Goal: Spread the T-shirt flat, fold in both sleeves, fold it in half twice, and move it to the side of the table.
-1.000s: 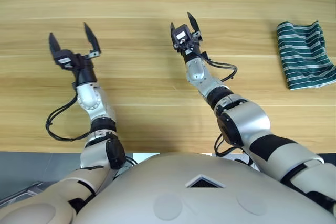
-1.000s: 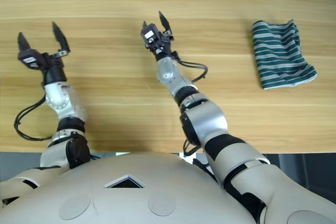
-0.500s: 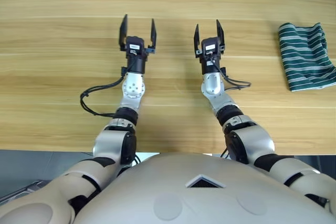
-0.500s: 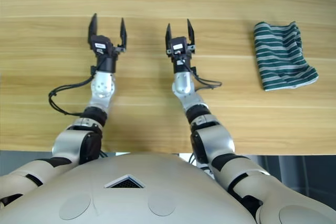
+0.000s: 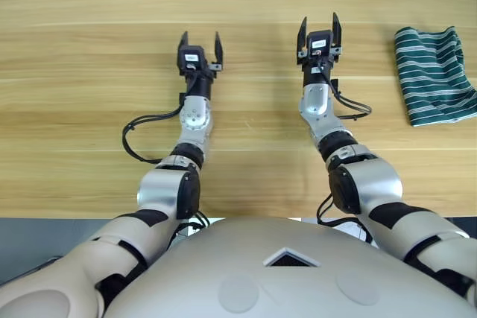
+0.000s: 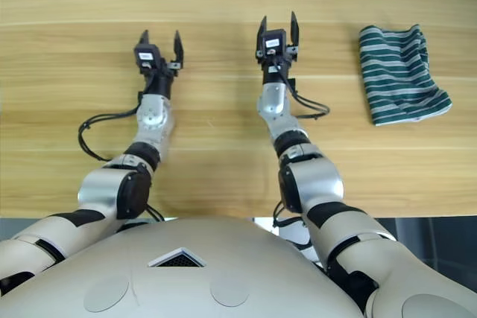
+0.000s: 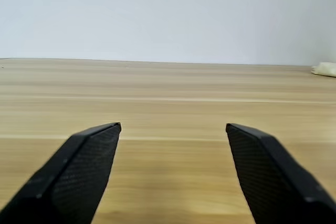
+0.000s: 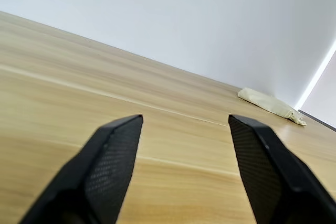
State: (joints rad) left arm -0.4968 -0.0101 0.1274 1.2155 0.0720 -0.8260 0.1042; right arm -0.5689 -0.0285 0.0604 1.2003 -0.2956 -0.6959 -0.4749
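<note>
Status: left gripper (image 5: 200,36) and right gripper (image 5: 319,20) released, fingers spread, empty, over the table (image 5: 89,72). Folded striped T-shirt (image 5: 434,74) lies well to the right gripper's right. Right wrist view: pale bundle (image 8: 270,106) far ahead of that gripper.

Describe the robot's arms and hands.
The left arm and right arm are silver rounded segments with black joints, beige toward the shoulders. A black cable loops beside each forearm. The left hand and right hand are black, each with a white label and two tapered, mesh-textured fingers.
</note>
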